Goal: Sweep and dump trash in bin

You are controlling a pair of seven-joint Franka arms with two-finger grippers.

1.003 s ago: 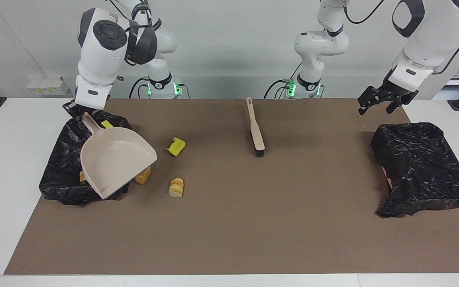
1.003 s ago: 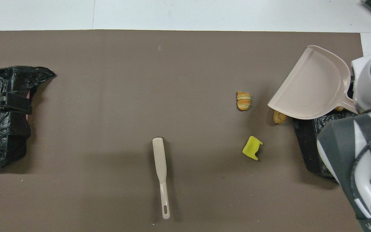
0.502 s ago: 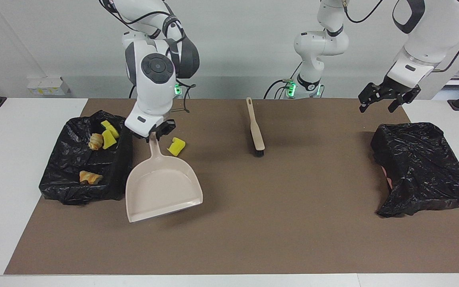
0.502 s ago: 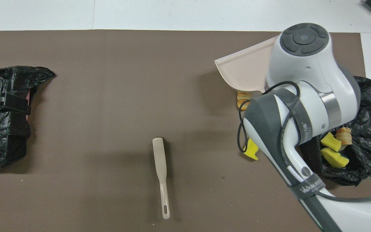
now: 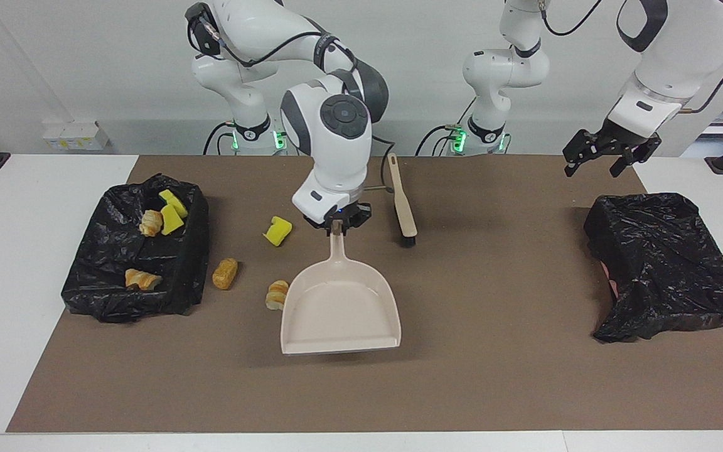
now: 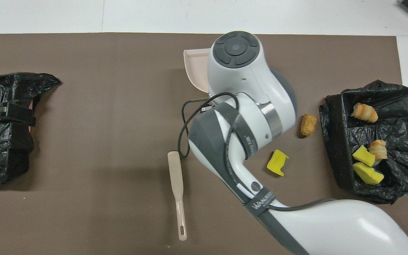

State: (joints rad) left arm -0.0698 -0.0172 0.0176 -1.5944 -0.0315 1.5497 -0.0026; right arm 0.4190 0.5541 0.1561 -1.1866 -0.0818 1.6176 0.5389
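Seven bits of trash were visible: two bright yellow foam wedges (image 5: 172,212) and two tan bread-like chunks (image 5: 150,222) lay inside the black-bag-lined bin (image 5: 193,251) at the right arm's end; a yellow wedge (image 5: 277,230) and two orange-tan chunks (image 5: 224,274) lay on the brown mat (image 5: 462,376) beside it. The right gripper (image 5: 336,227) was clenched on the handle of the beige plastic dustpan (image 5: 339,311), its pan beside one chunk (image 5: 277,295). The beige long-handled brush (image 5: 402,204) lay nearby. The left gripper (image 5: 600,157), released, hung over a second bagged bin (image 5: 663,263).
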